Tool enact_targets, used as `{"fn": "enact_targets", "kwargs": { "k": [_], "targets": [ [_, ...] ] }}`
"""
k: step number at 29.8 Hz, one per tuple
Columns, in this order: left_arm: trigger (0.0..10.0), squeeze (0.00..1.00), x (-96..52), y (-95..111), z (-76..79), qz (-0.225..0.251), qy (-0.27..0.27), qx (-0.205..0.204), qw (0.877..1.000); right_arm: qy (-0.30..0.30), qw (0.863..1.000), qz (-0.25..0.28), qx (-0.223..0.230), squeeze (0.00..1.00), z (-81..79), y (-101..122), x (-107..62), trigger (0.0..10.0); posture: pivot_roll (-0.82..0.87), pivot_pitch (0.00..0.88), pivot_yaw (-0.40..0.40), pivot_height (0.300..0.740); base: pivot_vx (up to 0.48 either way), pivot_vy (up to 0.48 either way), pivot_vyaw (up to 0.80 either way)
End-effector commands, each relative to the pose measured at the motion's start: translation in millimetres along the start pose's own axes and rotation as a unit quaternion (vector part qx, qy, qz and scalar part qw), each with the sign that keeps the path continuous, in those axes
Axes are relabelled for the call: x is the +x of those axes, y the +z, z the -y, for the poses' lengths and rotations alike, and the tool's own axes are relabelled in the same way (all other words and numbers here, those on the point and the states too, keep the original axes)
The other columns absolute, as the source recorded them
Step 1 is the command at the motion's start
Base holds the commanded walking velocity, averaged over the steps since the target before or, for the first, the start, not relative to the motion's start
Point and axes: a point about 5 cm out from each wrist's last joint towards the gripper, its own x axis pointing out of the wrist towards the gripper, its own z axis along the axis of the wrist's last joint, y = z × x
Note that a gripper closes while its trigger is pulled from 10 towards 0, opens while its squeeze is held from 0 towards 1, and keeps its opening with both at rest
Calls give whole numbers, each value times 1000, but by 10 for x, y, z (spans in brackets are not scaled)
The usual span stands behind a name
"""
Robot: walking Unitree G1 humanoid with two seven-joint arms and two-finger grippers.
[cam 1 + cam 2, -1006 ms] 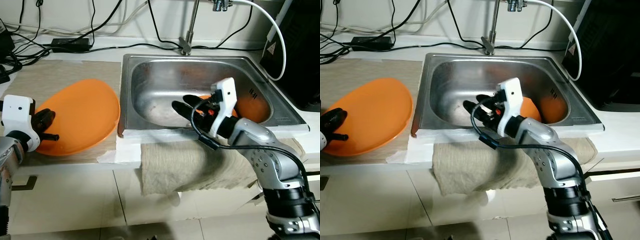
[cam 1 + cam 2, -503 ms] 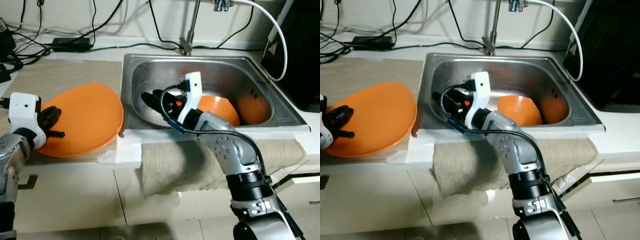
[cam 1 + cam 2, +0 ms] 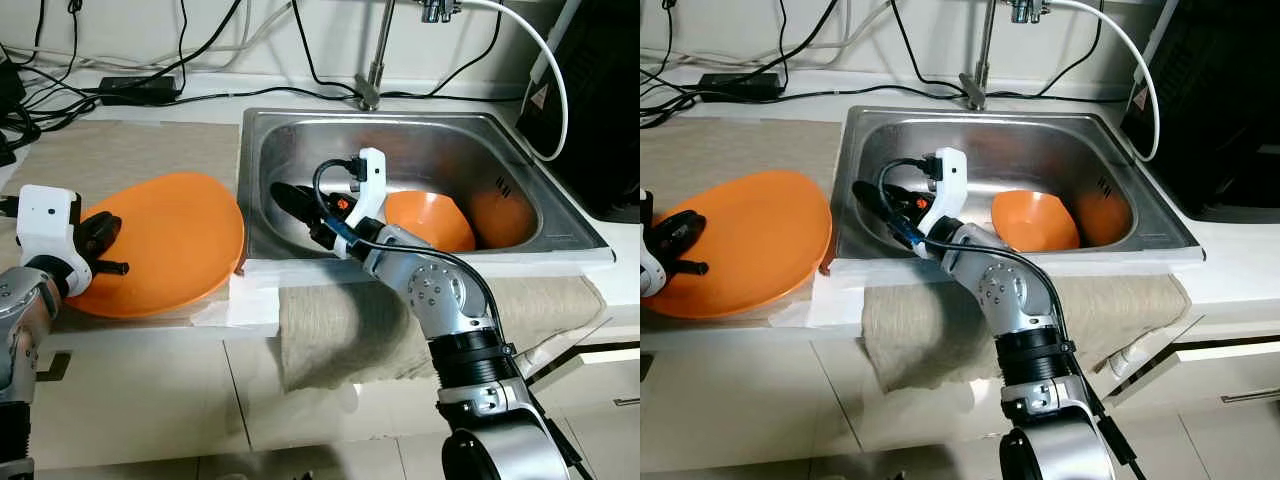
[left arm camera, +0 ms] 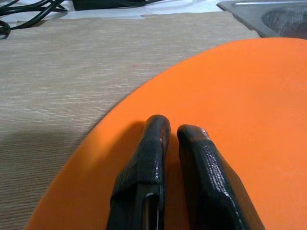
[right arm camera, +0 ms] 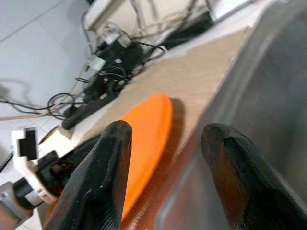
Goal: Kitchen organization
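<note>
My left gripper (image 4: 171, 132) sits fingers pressed together, while my bent right arm's gripper (image 5: 165, 136) gapes apart.

A plate (image 3: 160, 238) lies on the counter (image 3: 120, 150) left of the sink (image 3: 420, 140); one bowl sits in its right part. A cloth (image 3: 360, 325) hangs off the near edge.
</note>
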Motion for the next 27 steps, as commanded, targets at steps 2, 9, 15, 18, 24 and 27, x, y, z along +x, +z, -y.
{"fn": "enact_targets", "kwargs": {
  "k": [2, 9, 15, 18, 24, 27],
  "targets": [
    [10000, 0, 5, -185, -36, -40, 12, -20, 999, 0, 1000, -2, 1, 1000, -34, 5, 49, 10000, 134, 15, -85, 740, 0, 0, 0],
    [10000, 0, -5, -165, -119, -36, 23, -22, 999, -4, 1000, -17, -26, 1000, -38, -39, 64, 10000, 134, 15, -86, 740, 0, 0, 0],
    [10000, 0, -4, -159, -142, -31, 26, -29, 999, 6, 1000, -22, -19, 1000, -79, -60, 98, 10000, 138, 13, -86, 740, 0, 0, 0],
    [10000, 0, -3, -153, -153, -27, 26, -38, 999, 7, 1000, -22, -18, 1000, -86, -65, 107, 10000, 139, 13, -88, 740, 0, 0, 0],
    [10000, 0, -23, -188, -244, -18, 39, -68, 997, 10, 1000, -27, -11, 412, -112, -88, 147, 10000, 139, 12, -92, 740, 0, 0, 0],
    [10000, 0, -39, -258, -264, -25, 44, -73, 996, 18, 999, -31, -5, 0, -150, -109, 169, 10000, 139, 12, -95, 740, 0, 0, 0]
  ]
}}
